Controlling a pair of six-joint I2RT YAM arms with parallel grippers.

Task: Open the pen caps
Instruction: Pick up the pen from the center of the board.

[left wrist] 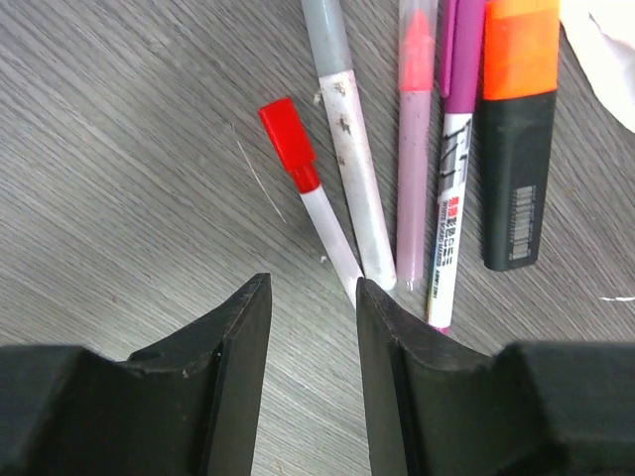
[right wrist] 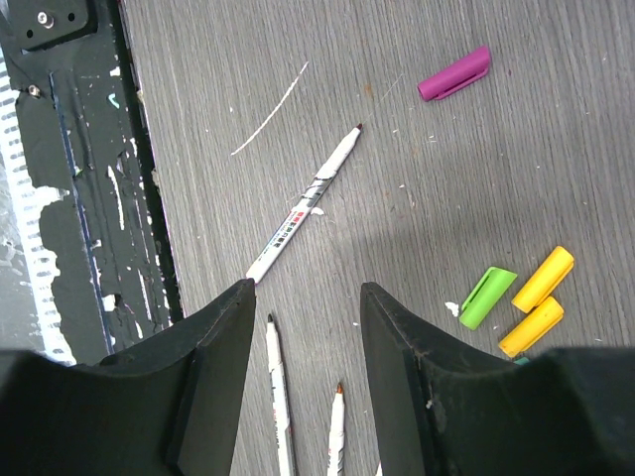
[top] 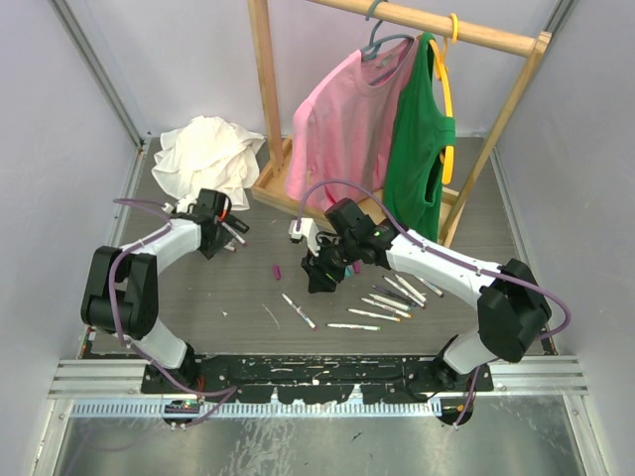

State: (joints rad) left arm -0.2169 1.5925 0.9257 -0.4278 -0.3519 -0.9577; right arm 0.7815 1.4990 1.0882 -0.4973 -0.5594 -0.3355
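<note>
**Left gripper** [left wrist: 313,297]: jaws spread, pinching nothing, low over the grey wood-grain table [left wrist: 119,149].
- Just ahead: red pen cap [left wrist: 288,139], seated on a slim white barrel that runs under one finger.
- Alongside, fanned: scuffed grey pen [left wrist: 342,149], pink pen [left wrist: 415,149], purple pen [left wrist: 451,198], blocky black-and-orange marker [left wrist: 516,149].

**Right gripper** [right wrist: 303,297]: jaws spread, empty, above an uncapped white pen [right wrist: 303,203].
- Loose smooth plastic caps: purple cap [right wrist: 453,74], green cap [right wrist: 488,297], two yellow caps [right wrist: 543,279].

**Behind:** crumpled white cloth [top: 208,154], wooden rack [top: 266,99].

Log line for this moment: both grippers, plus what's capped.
left gripper: open, empty, at red-capped pen | right gripper: open, empty, above uncapped pens | loose caps: purple, green, two yellow
</note>
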